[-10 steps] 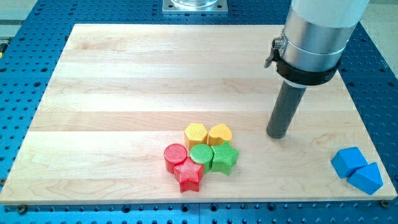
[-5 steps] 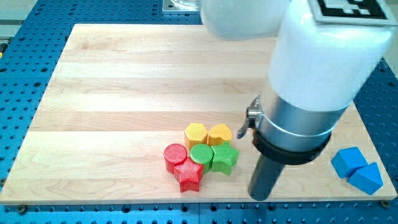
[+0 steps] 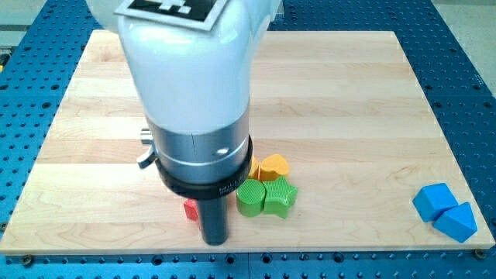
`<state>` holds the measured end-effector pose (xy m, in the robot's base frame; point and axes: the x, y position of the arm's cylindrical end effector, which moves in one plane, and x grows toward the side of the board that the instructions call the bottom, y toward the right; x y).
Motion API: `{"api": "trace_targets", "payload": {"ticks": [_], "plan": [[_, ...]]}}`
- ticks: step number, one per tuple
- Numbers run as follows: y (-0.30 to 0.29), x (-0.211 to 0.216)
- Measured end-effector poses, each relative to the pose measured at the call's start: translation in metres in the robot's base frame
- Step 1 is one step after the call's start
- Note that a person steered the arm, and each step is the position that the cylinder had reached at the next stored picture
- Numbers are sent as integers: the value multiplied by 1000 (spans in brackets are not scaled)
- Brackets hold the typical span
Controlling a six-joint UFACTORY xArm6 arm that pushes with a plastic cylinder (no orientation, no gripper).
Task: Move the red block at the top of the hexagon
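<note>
Near the bottom edge of the wooden board point(image 3: 93, 116), just left of the block cluster, my tip point(image 3: 214, 242) rests on the wood, with no jaws to open or close, only the plain rod end. My own arm body hides much of the cluster: of the red pieces I can see only a small red sliver point(image 3: 190, 209) touching the left side of the rod, and I cannot tell whether it is the round one, the star, or both. The yellow hexagon is mostly hidden behind my housing, with only a sliver showing just left of the heart; the orange-yellow heart point(image 3: 273, 166) peeks out beside me at the view's right, with the green circle point(image 3: 250, 197) and the green star point(image 3: 280, 197) just below it, touching each other. As I judge it, the task is not done: the visible red lies low, near the bottom edge, well below where the hexagon's top would be. What is left is to carry the red block up and around the cluster. The upper half of the board is bare wood, giving ample room above; the bottom edge is close to my tip, so there is little margin downward. The two blue blocks point(image 3: 444, 211) sit well apart at the bottom right corner, out of the way.
</note>
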<state>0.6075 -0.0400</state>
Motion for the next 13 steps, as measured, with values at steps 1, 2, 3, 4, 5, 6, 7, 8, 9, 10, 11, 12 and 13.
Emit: {"api": "trace_targets", "payload": {"ticks": [1, 2, 3, 4, 5, 6, 7, 8, 9, 10, 11, 12, 13], "plan": [[0, -28], [0, -75], [-24, -89], [-39, -100], [-39, -110], [-58, -110], [-100, -110], [-85, -114], [-28, -133], [-10, -139], [-12, -139], [-42, -130], [-61, -137]]}}
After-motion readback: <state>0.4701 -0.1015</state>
